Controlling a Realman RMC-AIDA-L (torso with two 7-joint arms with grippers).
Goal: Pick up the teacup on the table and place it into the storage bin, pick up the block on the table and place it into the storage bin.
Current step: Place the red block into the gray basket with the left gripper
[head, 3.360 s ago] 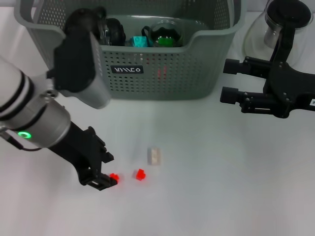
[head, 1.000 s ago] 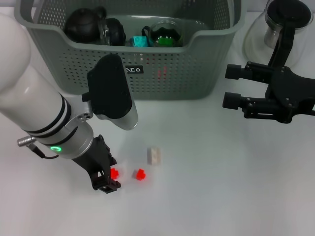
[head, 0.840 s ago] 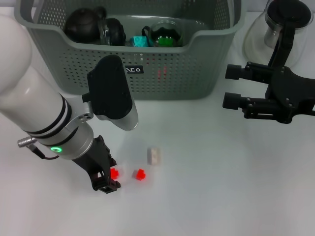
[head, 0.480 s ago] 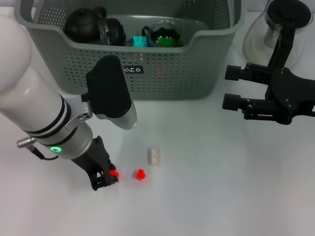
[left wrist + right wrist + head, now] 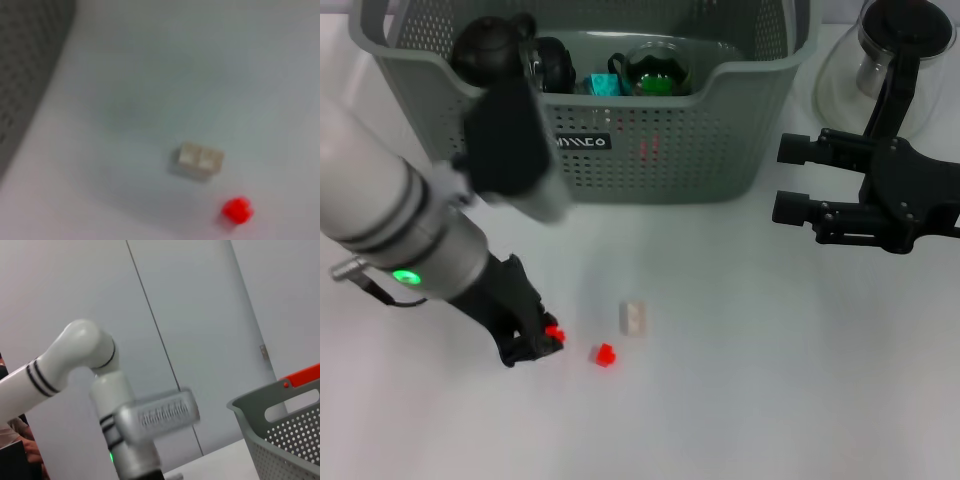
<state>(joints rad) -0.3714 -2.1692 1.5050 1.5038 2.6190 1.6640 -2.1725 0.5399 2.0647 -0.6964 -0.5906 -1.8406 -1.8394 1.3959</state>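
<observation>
My left claw (image 5: 533, 342) was low over the white surface (image 5: 740, 400), in front of the storage bin (image 5: 650, 140) and twd its left end. Fingers were pinched on a small red block (image 5: 554, 333); block sat betw. the tips, and I couldn't tell if it was lifted or touching the surface. A 2nd red block (image 5: 605, 354) lay loose just to the right of that claw, apart from it. A small beige two-stud brick (image 5: 634, 317) lay beside it, slightly nearer the bin, not touching it. Left wrist view showed the same brick (image 5: 201, 159) and loose red block (image 5: 237, 210) close together on the surface, w/ the bin's perforated wall (image 5: 25, 75) at the edge.

Storage bin stood at the far side of the surface, label facing me. Inside: a dark teapot (image 5: 490, 45) at left, a dark round vessel next to it, a teal item (image 5: 605, 85) mid, and a glass cup w/ green contents (image 5: 655, 68). Couldn't id a teacup for certain.

My right claw (image 5: 790, 180) hovered at the right, level w/ the bin's right end, fingers spread, holding nothing. A glass jug w/ dark lid (image 5: 890, 45) stood behind it.
</observation>
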